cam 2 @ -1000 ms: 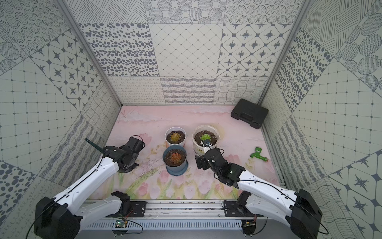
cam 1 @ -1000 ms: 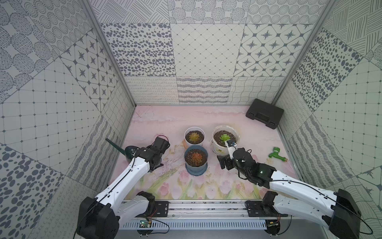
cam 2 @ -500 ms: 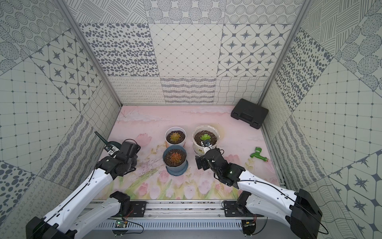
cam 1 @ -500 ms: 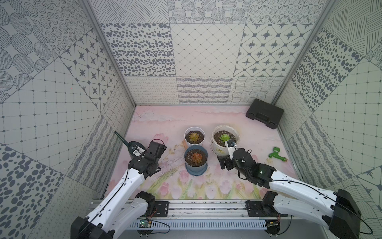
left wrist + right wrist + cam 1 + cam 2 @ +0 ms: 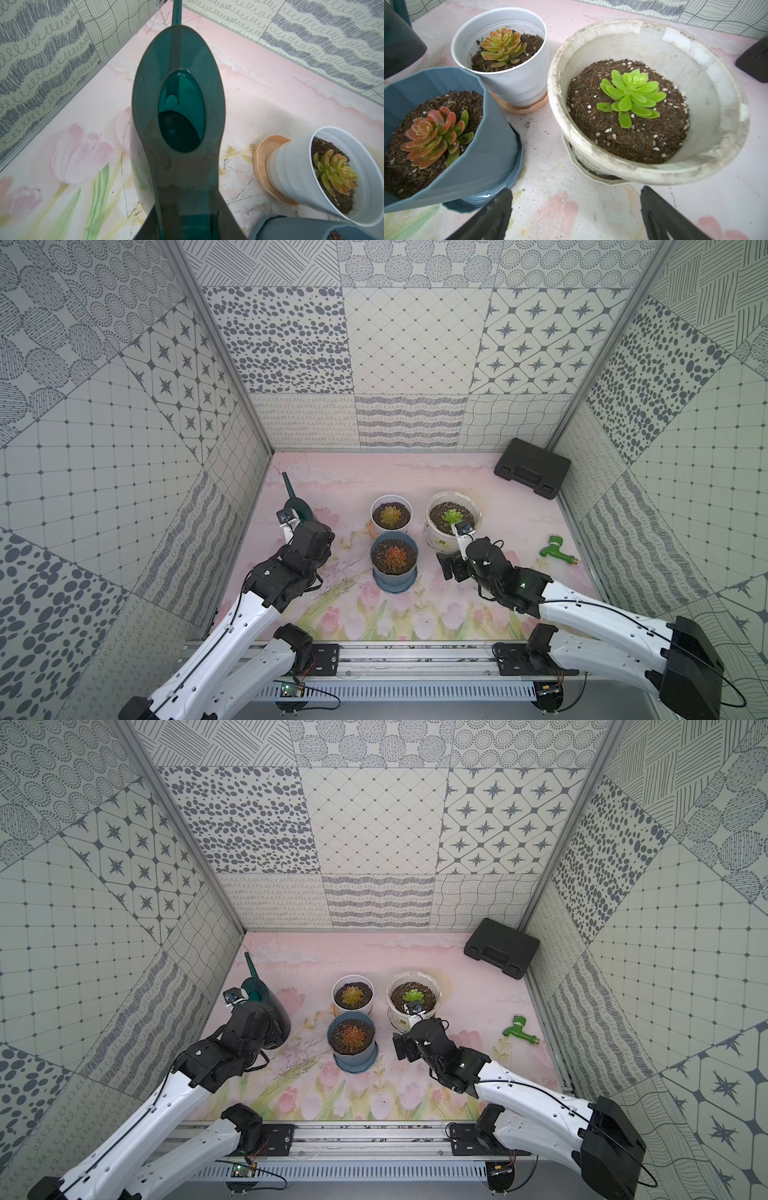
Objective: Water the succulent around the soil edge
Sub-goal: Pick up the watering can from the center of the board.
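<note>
Here, the bright green rosette succulent [image 5: 631, 97] is sitting in its wide off-white plastic pot [image 5: 716, 99], unwatered, I judge. My left pincer [image 5: 305, 526] is pinching the dark green plastic watering can [image 5: 178, 68] well apart; my right pincer [image 5: 576, 190] is hovering spread beside the pot.

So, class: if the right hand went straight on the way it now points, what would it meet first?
Probably the near wall of the big white pot, just ahead of the open right hand; depth is hard to judge.
</note>
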### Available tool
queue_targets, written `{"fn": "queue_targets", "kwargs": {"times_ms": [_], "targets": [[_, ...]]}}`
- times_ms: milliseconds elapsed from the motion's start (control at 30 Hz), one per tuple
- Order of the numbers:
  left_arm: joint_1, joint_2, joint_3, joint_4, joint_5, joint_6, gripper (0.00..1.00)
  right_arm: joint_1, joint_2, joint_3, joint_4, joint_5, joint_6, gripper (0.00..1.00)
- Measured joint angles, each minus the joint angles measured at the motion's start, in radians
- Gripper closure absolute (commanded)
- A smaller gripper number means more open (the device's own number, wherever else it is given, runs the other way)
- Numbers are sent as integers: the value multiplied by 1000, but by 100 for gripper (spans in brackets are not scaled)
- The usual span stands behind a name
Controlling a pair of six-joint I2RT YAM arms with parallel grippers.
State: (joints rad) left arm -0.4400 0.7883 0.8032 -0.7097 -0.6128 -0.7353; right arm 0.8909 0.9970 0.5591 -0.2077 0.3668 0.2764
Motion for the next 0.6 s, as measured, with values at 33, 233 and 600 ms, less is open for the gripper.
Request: {"fn": "queue_targets", "kwargs": {"times_ms": [33, 233, 600], "targets": [[-3, -7, 0, 6, 10, 2, 100, 2, -2, 0, -2, 0, 0, 2], [-44, -28, 50, 44, 73, 18, 100, 31, -42, 16, -21, -13, -4, 2], [-207, 50, 243, 138, 80, 35, 100, 133, -4, 108, 73, -40, -69, 2]]}}
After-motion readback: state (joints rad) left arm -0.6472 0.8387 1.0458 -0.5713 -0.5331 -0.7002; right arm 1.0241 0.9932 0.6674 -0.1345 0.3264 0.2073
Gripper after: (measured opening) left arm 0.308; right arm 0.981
